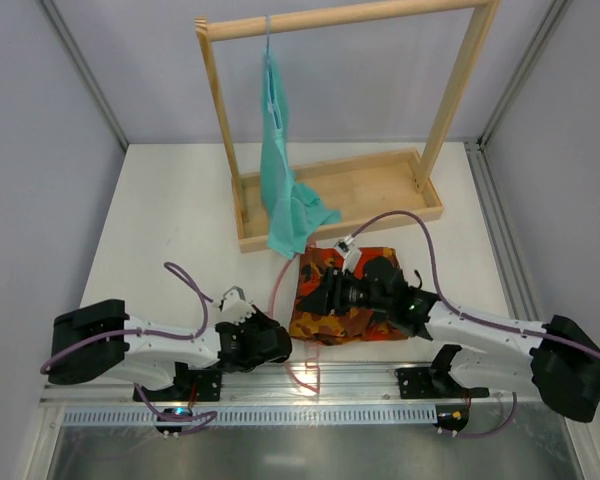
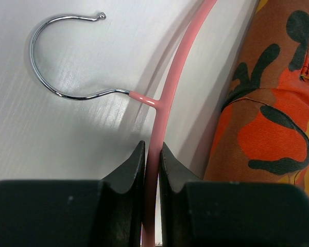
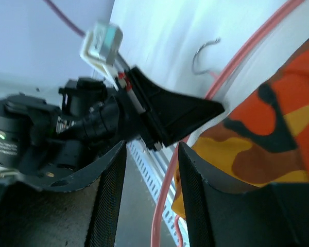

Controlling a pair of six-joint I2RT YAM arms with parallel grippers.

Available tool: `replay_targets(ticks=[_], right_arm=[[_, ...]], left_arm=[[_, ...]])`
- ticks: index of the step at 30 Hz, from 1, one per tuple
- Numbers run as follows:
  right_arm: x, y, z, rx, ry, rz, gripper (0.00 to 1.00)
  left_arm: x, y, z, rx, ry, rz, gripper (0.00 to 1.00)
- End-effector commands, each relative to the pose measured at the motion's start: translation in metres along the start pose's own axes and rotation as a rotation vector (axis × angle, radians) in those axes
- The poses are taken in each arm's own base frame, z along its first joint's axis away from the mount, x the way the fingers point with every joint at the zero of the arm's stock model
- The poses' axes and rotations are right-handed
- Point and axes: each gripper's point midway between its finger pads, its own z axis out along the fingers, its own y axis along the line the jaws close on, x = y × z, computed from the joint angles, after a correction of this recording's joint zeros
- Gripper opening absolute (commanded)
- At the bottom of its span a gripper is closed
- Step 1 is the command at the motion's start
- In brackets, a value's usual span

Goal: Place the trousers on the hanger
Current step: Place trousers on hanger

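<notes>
Steadying step: your left tool [image 2: 152, 154] clamps the hanger [image 2: 170, 87] by its pink arm; right tool [image 3: 150, 149] gapes, seemingly empty. Next, grasp an edge of the trousers [image 2: 268, 128].

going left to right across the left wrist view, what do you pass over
metal hook → pink hanger arm → camouflage trousers; the left gripper clamps the arm at the bottom edge, so it has no place of its own in the order
</notes>
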Motion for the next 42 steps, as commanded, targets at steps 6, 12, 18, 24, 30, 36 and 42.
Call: replay_targets(ticks=[6,12,18,24,30,36,42], right_arm=[[0.063,-0.056,0.007,-0.016,-0.099,0.115,0.44],[0.058,-0.075,-0.012,0.149,-0.113,0.063,0.44],[-0.018,-0.088,-0.069,0.510,-0.377,0.067,0.44],[0.015,-0.167,-0.107,0.799,-0.457,0.400,0.40],[0.027,-0.191,-0.129,0.947,-0.520,0.521,0.28],[-0.029,-0.163,-0.166,1.083,-0.628,0.333,0.32],[-0.076,-0.147,-0.124,0.855,-0.453,-0.012,0.48]], left_arm=[[-0.023,0.049,0.002,-0.110,-0.084,0.071,0.00],[-0.020,0.049,0.003,-0.081,-0.073,0.037,0.00],[-0.019,0.044,0.002,-0.065,-0.069,0.039,0.00],[-0.017,0.043,0.002,-0.062,-0.060,0.044,0.00],[-0.018,0.043,0.000,-0.058,-0.056,0.046,0.00],[-0.020,0.041,-0.002,-0.040,-0.053,0.033,0.00],[-0.021,0.038,-0.004,-0.021,-0.047,0.040,0.00]])
